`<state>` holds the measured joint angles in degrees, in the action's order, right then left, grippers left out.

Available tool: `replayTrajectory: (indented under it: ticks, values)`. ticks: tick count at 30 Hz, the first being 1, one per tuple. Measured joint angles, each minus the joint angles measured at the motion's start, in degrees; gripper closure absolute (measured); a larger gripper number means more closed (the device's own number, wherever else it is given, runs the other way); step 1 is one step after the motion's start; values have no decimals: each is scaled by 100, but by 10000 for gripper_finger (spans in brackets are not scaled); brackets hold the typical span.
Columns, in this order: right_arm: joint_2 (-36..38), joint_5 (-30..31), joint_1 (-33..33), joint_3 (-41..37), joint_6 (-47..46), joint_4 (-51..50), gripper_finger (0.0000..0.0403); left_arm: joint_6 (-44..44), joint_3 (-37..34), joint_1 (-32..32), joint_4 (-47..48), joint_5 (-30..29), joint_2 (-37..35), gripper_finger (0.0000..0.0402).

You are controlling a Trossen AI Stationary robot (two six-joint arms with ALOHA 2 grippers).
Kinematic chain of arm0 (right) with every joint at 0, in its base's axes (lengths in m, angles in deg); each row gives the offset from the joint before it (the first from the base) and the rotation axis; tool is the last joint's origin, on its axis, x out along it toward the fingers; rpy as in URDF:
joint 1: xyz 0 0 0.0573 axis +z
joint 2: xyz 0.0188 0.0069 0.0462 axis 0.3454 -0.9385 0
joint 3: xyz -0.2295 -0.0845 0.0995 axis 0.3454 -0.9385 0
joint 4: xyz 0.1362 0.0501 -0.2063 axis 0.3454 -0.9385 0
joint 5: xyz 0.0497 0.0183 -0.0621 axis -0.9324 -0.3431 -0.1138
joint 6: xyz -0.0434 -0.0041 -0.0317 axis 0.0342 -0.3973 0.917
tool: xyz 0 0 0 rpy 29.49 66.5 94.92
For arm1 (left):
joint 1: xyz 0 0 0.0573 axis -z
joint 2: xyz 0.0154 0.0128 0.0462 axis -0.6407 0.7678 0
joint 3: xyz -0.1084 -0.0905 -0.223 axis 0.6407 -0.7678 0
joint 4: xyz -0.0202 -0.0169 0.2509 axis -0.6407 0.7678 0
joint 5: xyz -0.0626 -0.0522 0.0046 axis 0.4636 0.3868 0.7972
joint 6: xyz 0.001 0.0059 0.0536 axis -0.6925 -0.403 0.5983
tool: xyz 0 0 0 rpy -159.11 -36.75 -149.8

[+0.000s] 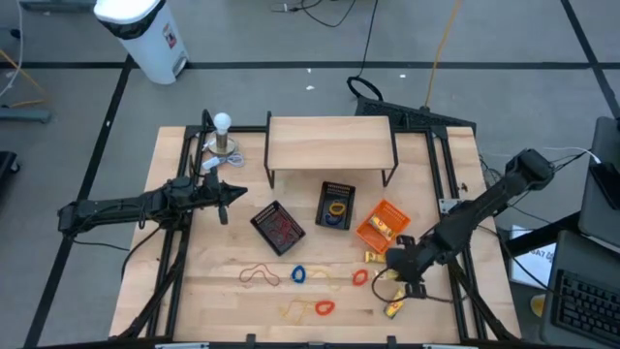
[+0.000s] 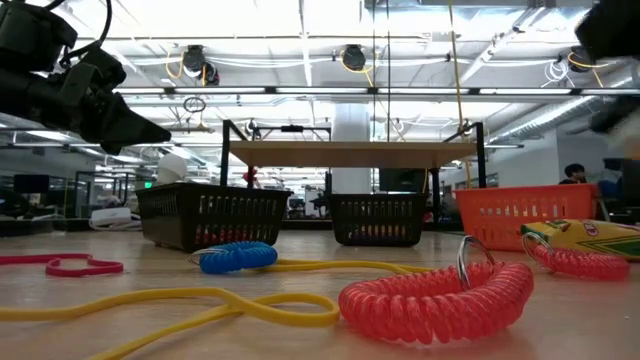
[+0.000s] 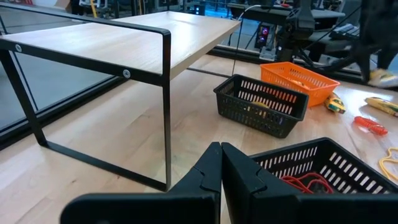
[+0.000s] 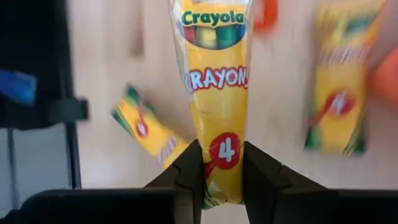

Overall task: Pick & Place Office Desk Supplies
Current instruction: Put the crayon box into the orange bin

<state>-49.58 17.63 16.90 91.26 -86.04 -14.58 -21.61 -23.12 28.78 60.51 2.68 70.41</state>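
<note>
Yellow pack: Crayola crayon packet (image 4: 217,99) pinched between the right gripper (image 4: 222,165) fingers, above the table's front right corner.
Nearby: two more crayon packets (image 4: 149,132) on the wood below.
Orange basket (image 1: 384,224): just behind the right gripper.
Left gripper (image 3: 221,163): fingers closed, empty, beside the near black mesh basket (image 3: 329,169).

Open tabletop (image 1: 213,291) left of coils; trays (image 1: 336,206) crowding centre.

Three trays (image 1: 336,206) before the shelf (image 1: 329,143), coils (image 1: 298,275) nearer.
</note>
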Motion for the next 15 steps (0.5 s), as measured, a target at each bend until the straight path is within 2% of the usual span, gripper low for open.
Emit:
replayTrajectory:
  ticks: [6,11,15]
  values:
    - [753,642,-157,7,1104,1063,319,-10,0,-1,-6,0,-2,398]
    - [1313,626,-467,9,2464,1919,337,-113,-1,1,-19,0,-1,398]
    - [1804,494,-818,13,3191,2179,331,-116,-4,0,-37,0,-2,398]
